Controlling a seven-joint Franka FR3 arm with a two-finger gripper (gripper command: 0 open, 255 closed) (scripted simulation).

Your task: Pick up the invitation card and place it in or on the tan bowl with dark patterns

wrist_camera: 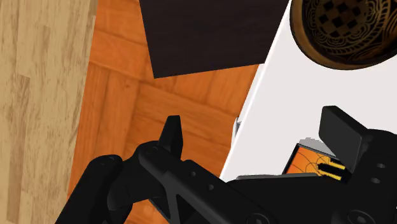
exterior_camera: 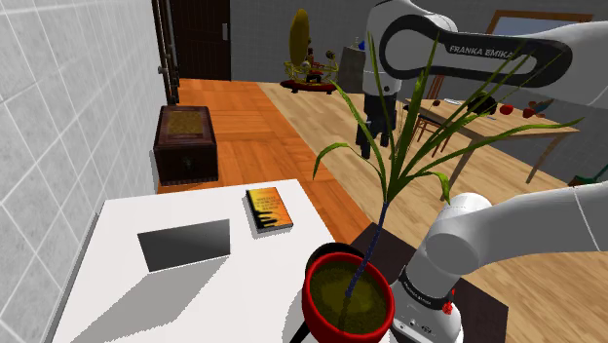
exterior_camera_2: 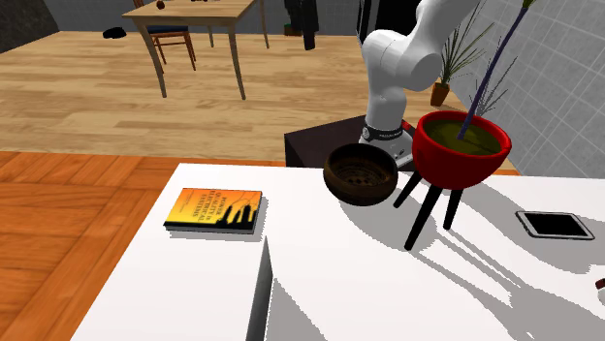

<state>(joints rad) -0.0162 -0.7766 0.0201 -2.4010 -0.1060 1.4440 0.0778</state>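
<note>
The invitation card (exterior_camera: pixel 268 209) is a plain grey rectangular panel, standing up on the white table (exterior_camera: pixel 195 302); it also shows on the table in the second exterior view (exterior_camera_2: pixel 214 210). The tan bowl with dark patterns (exterior_camera_2: pixel 361 174) stands on the table between the card and a red plant pot. My gripper (exterior_camera: pixel 376 141) hangs high above the table's edge, beyond the card toward the shoulder view's right. In the wrist view the gripper (wrist_camera: pixel 257 133) is open with nothing between its fingers; an orange and yellow book lies below it and the bowl (wrist_camera: pixel 347 32) farther off.
A red pot (exterior_camera_2: pixel 461 147) on black legs holds a tall grassy plant beside the bowl. A flat phone-like slab (exterior_camera_2: pixel 555 225) lies past the pot. The grey rectangular card stands on the table. My dark stand (exterior_camera_2: pixel 320 145) adjoins the table; a wooden chest (exterior_camera: pixel 185 143) sits on the floor.
</note>
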